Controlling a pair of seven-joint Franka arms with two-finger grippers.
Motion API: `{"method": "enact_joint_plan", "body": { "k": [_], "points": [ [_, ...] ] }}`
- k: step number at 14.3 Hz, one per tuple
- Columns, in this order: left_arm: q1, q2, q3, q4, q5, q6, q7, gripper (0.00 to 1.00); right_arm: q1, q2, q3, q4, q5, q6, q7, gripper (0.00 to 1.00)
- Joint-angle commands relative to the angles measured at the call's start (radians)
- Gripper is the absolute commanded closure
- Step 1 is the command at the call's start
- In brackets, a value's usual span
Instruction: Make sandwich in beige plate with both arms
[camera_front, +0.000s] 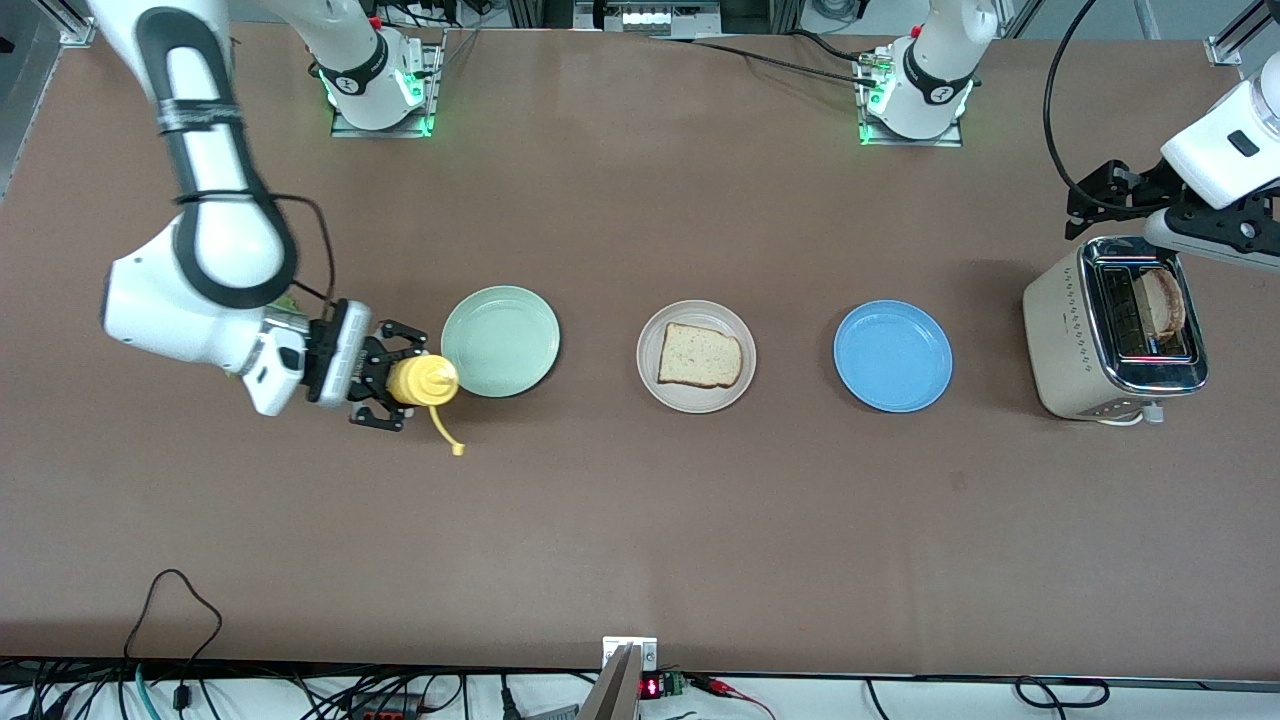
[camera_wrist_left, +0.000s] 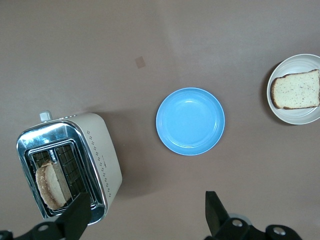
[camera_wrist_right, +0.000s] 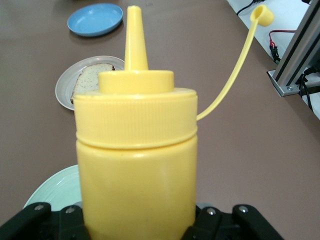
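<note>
The right gripper (camera_front: 392, 383) was clamped on a yellow plastic squeeze bottle (camera_front: 422, 381) with its tethered cap hanging open, nozzle pointing up beside a pale mint-green round plate (camera_front: 500, 341). Next along the table, the round beige plate (camera_front: 697, 357) held one light brown bread slice (camera_front: 699, 356), then came an empty bright blue round plate (camera_front: 892, 357). At the left arm's end, the left gripper (camera_wrist_left: 147, 215) hovered with fingers spread wide and empty over a cream-and-chrome toaster (camera_front: 1115, 329) holding a second toasted slice (camera_front: 1165, 301). The saucing step seemed in hand; next, the bottle would need carrying over the bread, nozzle downward.
</note>
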Motion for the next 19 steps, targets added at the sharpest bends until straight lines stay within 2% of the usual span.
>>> {"method": "enact_joint_plan", "body": {
  "k": [1,8,13,15,19],
  "points": [
    [0.002,-0.005,-0.004,0.014,0.022,-0.017,-0.008,0.0,0.095,0.018,-0.01,0.073,-0.153,0.072,0.208,0.71],
    [0.002,-0.005,-0.004,0.014,0.022,-0.017,-0.008,0.0,0.282,0.14,-0.01,0.241,-0.559,0.154,0.593,0.71],
    [0.002,-0.005,-0.003,0.014,0.022,-0.017,-0.008,0.0,0.41,0.208,-0.01,0.291,-0.93,0.137,0.941,0.71],
    [0.002,-0.005,-0.004,0.014,0.022,-0.017,-0.008,0.0,0.466,0.249,-0.012,0.324,-1.018,0.103,1.021,0.7],
    [0.004,-0.005,-0.004,0.014,0.022,-0.017,-0.008,0.0,0.529,0.366,-0.013,0.473,-1.153,-0.019,1.126,0.7]
  ]
}}
